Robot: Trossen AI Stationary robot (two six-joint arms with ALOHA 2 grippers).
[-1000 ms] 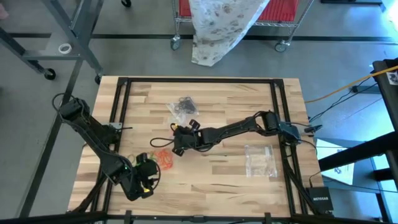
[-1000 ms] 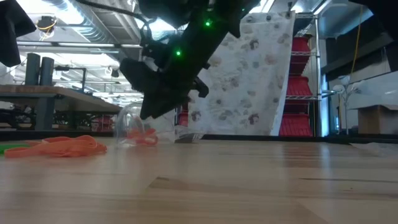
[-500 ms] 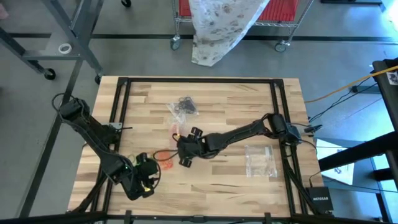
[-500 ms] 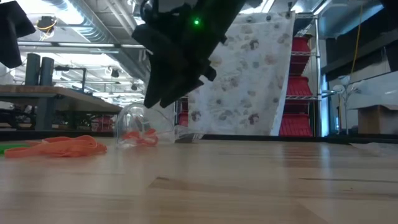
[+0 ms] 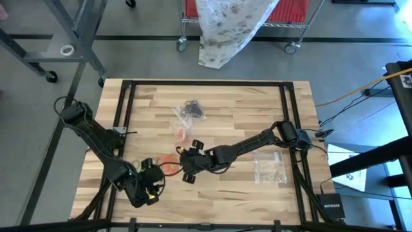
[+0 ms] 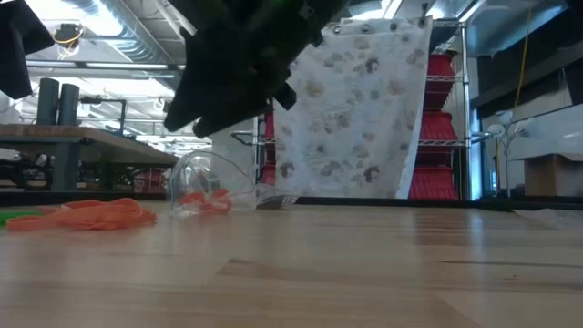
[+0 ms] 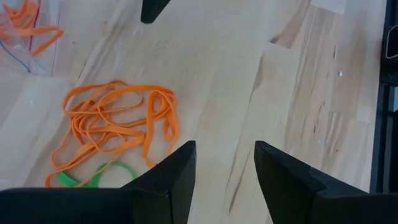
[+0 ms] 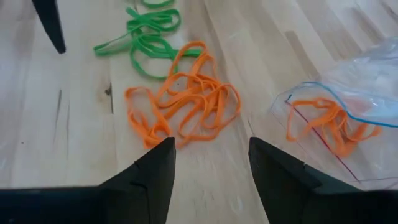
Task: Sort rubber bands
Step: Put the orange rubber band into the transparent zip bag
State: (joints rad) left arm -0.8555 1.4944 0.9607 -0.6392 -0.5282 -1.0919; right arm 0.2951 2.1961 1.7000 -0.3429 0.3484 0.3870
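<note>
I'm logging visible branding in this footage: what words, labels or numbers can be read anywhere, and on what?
"NETGEAR", small and only just legible, in pale letters on the black box off the table's right near corner, high view.
A white tag with a dark mark at the high view's right edge: too small to read.
Nothing readable on the rubber bands or the clear bags.

wooden table [image 5: 244, 193], 3 clear plastic bags [image 5: 270, 166], patterned cloth [image 5: 225, 26], red shelving cart [image 5: 302, 9]

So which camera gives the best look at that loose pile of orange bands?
The right wrist view: the orange bands fill its middle, every loop distinct. The left wrist view shows them off to one side, the low view as a flat heap, the high view as a speck.
</note>
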